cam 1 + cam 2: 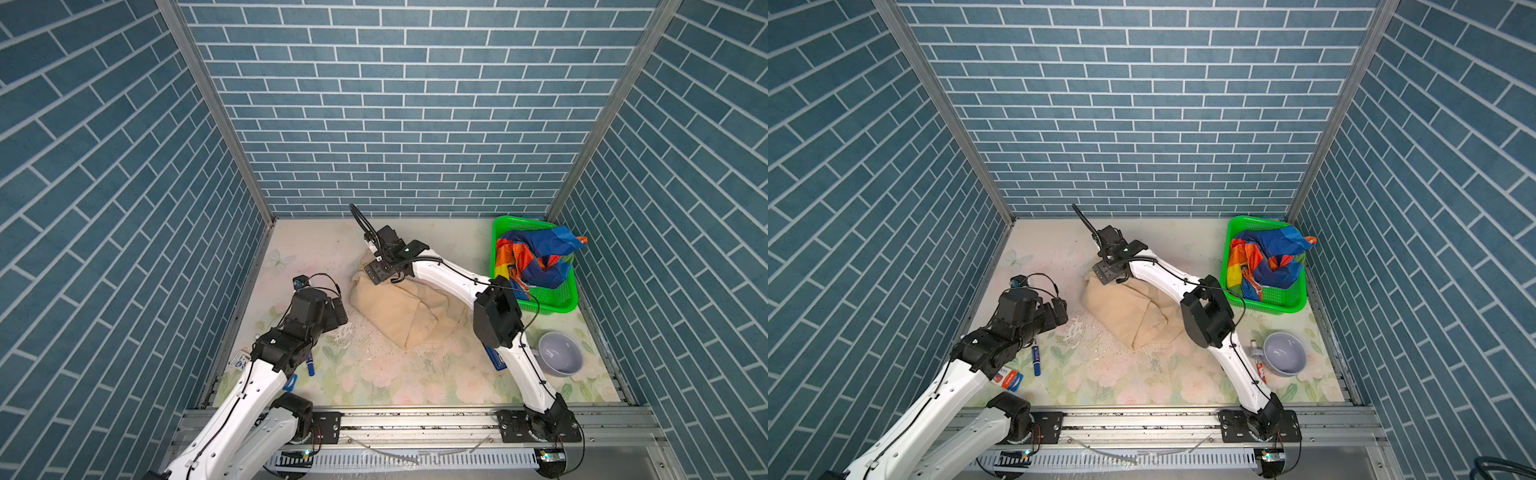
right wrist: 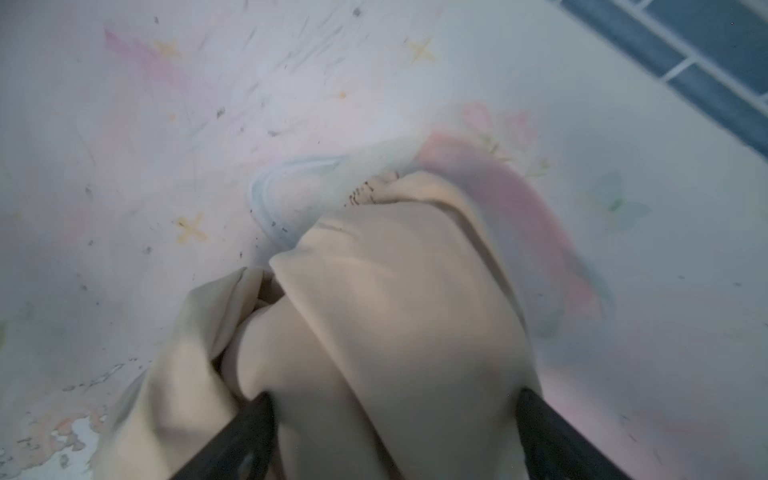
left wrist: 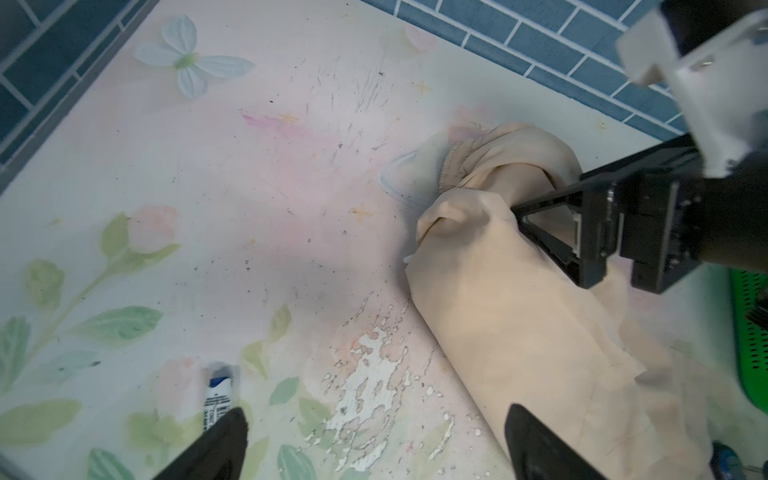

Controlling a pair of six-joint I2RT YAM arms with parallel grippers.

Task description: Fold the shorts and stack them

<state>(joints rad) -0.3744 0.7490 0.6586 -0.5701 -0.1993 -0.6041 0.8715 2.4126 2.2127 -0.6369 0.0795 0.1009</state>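
Beige shorts are seen bunched at centre frame, their upper end straddled by the right gripper, jaws spread. The left gripper is held wide open just left of them.

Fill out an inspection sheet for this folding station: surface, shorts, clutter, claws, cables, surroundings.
Surface: floral table, paint flaking near the middle.
Job's things: beige shorts in a rumpled heap mid-table; rainbow shorts bunched in the green basket.
Clutter: mug, blue marker, packet, red-and-white tube.
Claws: left claw open, empty, beside the beige shorts; right claw open, astride a beige fold.
Cables: black cable looped above the right wrist, clear of cloth.
Surroundings: blue brick walls, metal rail in front.
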